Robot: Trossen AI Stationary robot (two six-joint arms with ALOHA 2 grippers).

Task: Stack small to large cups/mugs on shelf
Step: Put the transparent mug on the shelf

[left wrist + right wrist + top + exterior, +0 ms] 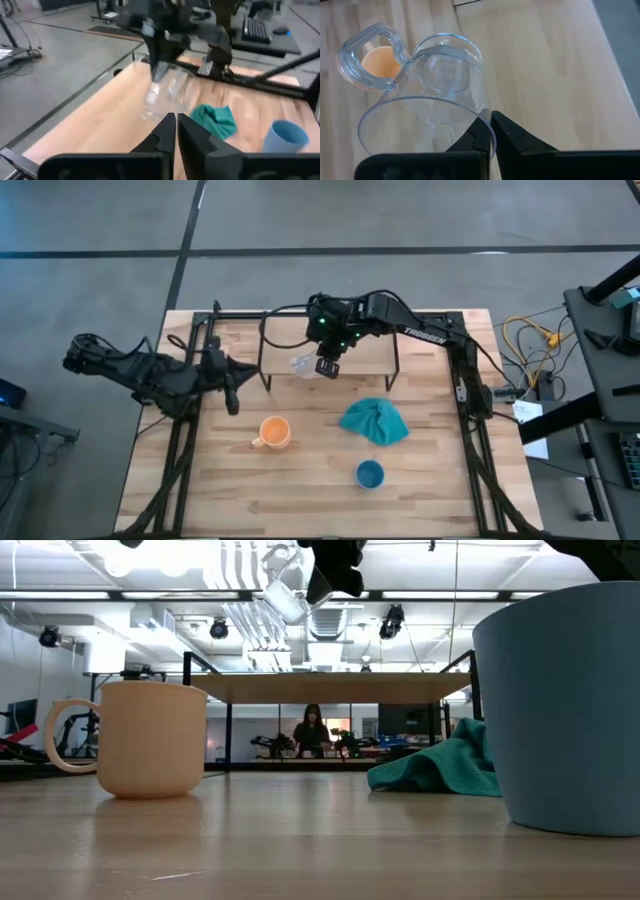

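Clear glass cup [427, 95] gripped by right hand [327, 366] above shelf [365, 355]; teal cloth [375, 421] near; left hand [232, 392] closed, empty.

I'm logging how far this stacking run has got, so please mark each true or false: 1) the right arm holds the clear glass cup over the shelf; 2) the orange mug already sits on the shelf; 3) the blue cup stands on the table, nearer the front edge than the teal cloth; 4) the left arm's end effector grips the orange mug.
1) True: the right end effector pinches the rim of the clear glass cup above the shelf.
2) False: the orange mug stands on the table, in front of the shelf.
3) True: the blue cup is in front of the teal cloth.
4) False: the left end effector is shut, empty, at the table's left side.
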